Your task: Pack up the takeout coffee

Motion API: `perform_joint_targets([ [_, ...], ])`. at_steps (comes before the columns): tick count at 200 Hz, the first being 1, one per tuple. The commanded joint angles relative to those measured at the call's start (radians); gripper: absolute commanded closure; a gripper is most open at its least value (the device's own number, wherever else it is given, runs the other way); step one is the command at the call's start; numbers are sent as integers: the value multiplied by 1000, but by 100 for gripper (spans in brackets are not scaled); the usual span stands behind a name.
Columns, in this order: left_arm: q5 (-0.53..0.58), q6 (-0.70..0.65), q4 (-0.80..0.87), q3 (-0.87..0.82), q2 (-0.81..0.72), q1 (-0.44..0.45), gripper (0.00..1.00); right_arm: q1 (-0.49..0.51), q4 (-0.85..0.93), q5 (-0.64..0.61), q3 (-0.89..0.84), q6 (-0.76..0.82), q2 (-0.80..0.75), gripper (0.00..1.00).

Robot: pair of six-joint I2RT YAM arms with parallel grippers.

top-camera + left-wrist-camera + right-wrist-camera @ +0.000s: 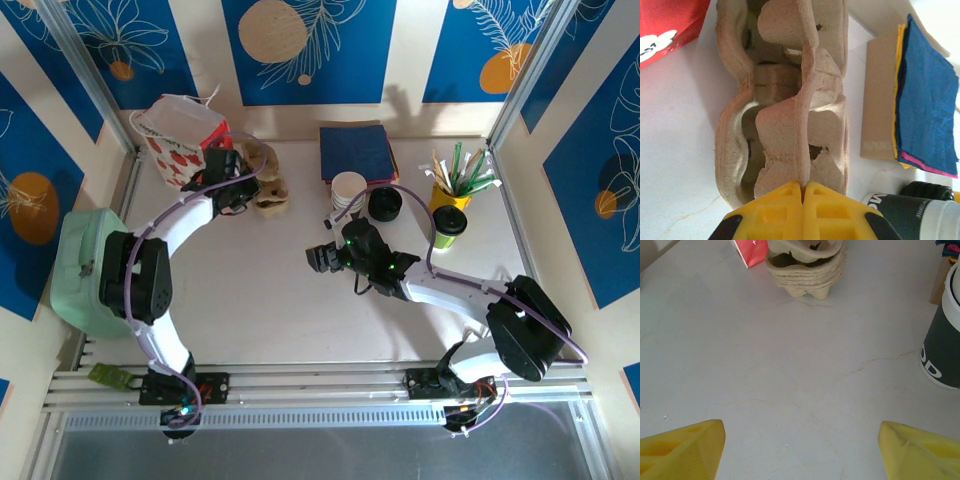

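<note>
The takeout coffee (449,228), a lime-green cup with a black lid, stands at the right of the table, apart from both arms. My left gripper (243,190) is at the back left, shut on the middle ridge of a brown pulp cup carrier (268,187). In the left wrist view the yellow fingertips (803,187) pinch that ridge of the carrier (785,100). My right gripper (318,258) hovers over the table's middle, open, its fingers (685,450) wide apart with nothing between them. The carrier (807,265) lies ahead of it.
A red strawberry-print bag (180,140) stands to the left of the carrier. A stack of white cups (348,190), black lids (384,203), blue napkins (356,152) and a yellow cup of stirrers (455,182) sit at the back. A mint-green box (88,270) is at the left edge.
</note>
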State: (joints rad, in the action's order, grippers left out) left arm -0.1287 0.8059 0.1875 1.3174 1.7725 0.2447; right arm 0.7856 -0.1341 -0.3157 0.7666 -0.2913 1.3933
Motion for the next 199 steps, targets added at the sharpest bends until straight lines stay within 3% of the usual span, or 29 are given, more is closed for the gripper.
perform_joint_targets([
  [1,-37,-29,9,37,-65,-13,100,7,-8,-23,24,8,-7,20],
  [96,-120,-196,234,72,-295,-13,100,10,-6,-15,17,21,-32,20],
  [153,-208,-368,399,3,-496,-13,100,10,-81,87,-42,124,-135,19],
  [199,-342,-461,528,-23,-575,-12,100,11,160,215,104,222,-226,19],
])
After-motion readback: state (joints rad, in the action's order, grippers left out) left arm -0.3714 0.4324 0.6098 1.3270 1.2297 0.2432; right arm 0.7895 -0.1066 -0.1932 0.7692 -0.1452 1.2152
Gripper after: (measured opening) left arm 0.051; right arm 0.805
